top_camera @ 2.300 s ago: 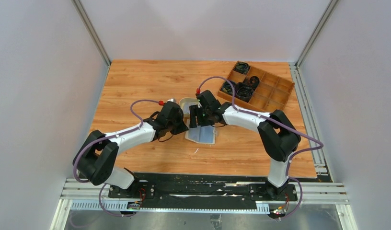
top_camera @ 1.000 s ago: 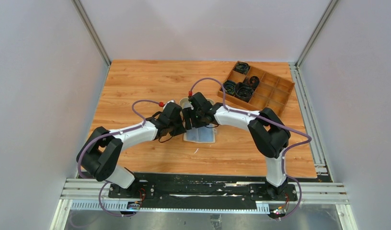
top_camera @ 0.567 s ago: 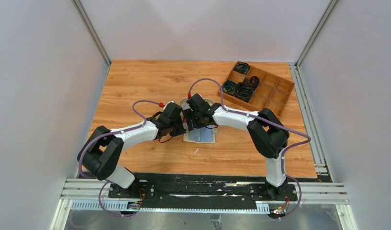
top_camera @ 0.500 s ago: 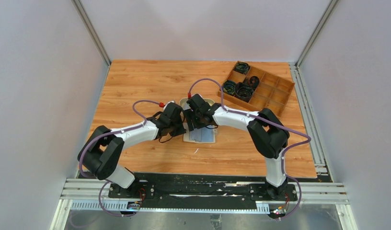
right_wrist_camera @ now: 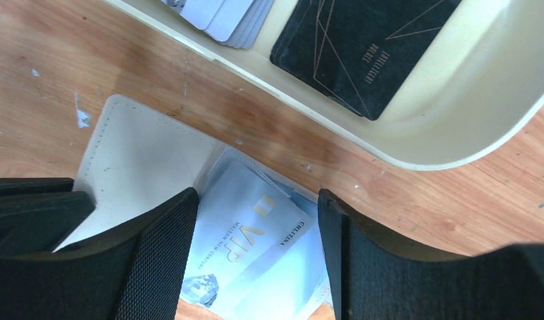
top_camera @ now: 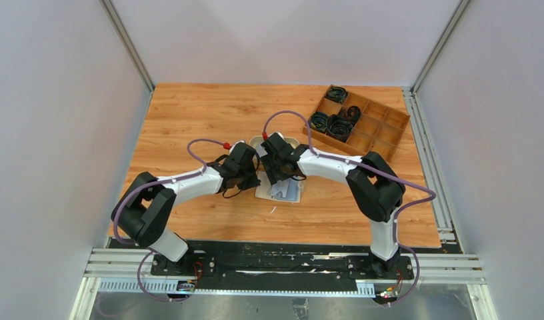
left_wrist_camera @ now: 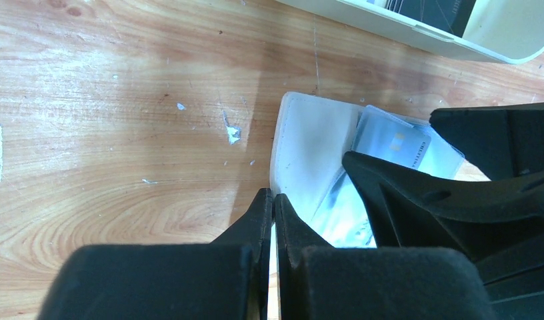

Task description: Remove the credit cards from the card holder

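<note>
We judge the step in hand to be drawing one card from the open card holder (top_camera: 281, 191), which lies flat near the middle of the desk (top_camera: 189, 113). The left pincer (left_wrist_camera: 274, 197) is closed tight, its tips at the edge of the holder's cream leaf (left_wrist_camera: 303, 153). Whether it pins or pinches that leaf we cannot tell. The right pincer (right_wrist_camera: 257, 197) stands wide, its textured black pads either side of a pale blue credit card (right_wrist_camera: 249, 240) that pokes from the pocket, and it grips nothing.

Next, we think, it must close on the card's free end and slide it out toward 12 o'clock while the leaf stays held.

The holder looks like soft stitched leather. The card is thin, glossy and round-cornered, so it is likely slippery. At 12 o'clock the smooth oval dish (right_wrist_camera: 416, 157) holds pale cards (right_wrist_camera: 223, 13) and a matte black one (right_wrist_camera: 363, 47).
</note>
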You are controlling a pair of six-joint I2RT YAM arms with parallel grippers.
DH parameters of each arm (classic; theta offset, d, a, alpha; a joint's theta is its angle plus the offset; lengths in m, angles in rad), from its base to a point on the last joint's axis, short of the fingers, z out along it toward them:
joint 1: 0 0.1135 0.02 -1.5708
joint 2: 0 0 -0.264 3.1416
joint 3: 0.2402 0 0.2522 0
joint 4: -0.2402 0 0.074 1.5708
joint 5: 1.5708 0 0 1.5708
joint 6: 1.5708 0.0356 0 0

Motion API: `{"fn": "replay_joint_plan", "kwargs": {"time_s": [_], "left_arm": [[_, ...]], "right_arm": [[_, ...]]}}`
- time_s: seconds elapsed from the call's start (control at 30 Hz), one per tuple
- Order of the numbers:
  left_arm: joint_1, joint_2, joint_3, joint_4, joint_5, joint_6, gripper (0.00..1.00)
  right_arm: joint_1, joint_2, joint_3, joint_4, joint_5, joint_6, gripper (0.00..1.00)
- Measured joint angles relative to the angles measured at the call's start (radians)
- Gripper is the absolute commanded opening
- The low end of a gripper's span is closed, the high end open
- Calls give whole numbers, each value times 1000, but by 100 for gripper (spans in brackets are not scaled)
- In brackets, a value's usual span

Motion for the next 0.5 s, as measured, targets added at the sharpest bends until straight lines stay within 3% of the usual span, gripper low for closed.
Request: {"fn": "replay_joint_plan", "kwargs": {"time_s": [0.2, 0.4, 0.5], "left_arm": [[0, 14, 10, 0, 0, 0, 0], [0, 28, 14, -1, 0, 0, 0], [0, 29, 14, -4, -2, 1, 0]], "right_arm": [[2, -24, 0, -26, 58, -51, 72], [3, -76, 0, -27, 81, -97, 90], [-1, -119, -2, -13, 66, -93, 91]]}}
